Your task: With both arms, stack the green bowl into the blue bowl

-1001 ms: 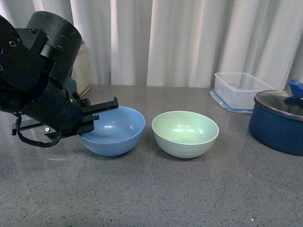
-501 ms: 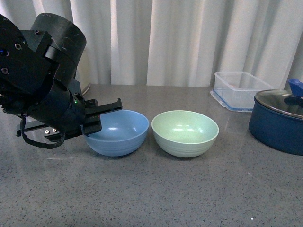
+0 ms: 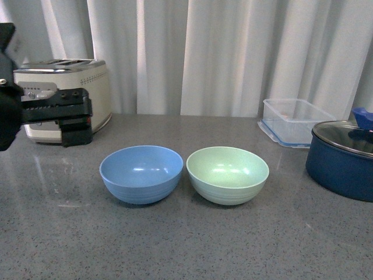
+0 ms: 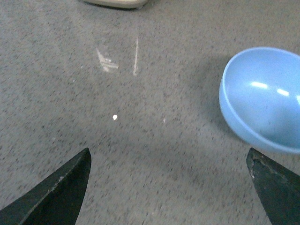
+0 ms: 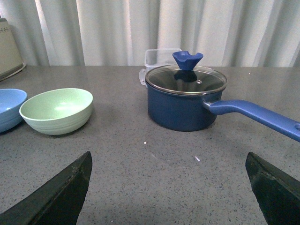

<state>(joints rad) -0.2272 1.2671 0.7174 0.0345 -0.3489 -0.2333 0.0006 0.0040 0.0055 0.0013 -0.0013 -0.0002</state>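
Currently no stacking is done. The green bowl (image 3: pixel 227 175) sits upright on the grey table (image 3: pixel 186 245), just beside the blue bowl (image 3: pixel 141 174) and on its right. The rims nearly meet, both bowls are empty, and neither is held.

Left gripper (image 4: pixel 171 187): fingertips spread wide, nothing between them. It hangs over bare table left of the blue bowl, near the toaster (image 3: pixel 58 87).

Right gripper (image 5: pixel 168 187): fingertips likewise wide apart and empty, low over the table. The green bowl lies ahead to one side and the navy pot (image 5: pixel 185 103) ahead to the other. This arm does not show in the front view.

Judgement: the left arm has already shifted the blue bowl slightly right, let go and drawn back, and no grasp of the green bowl has begun. The next move calls for the right arm to reach the green bowl's near rim, pinch it, lift clear of the blue rim, carry across and lower centred. The bowls look equal in size, so the nest leaves little slack. The left arm probably needs to steady the blue bowl, since light plastic may slide.
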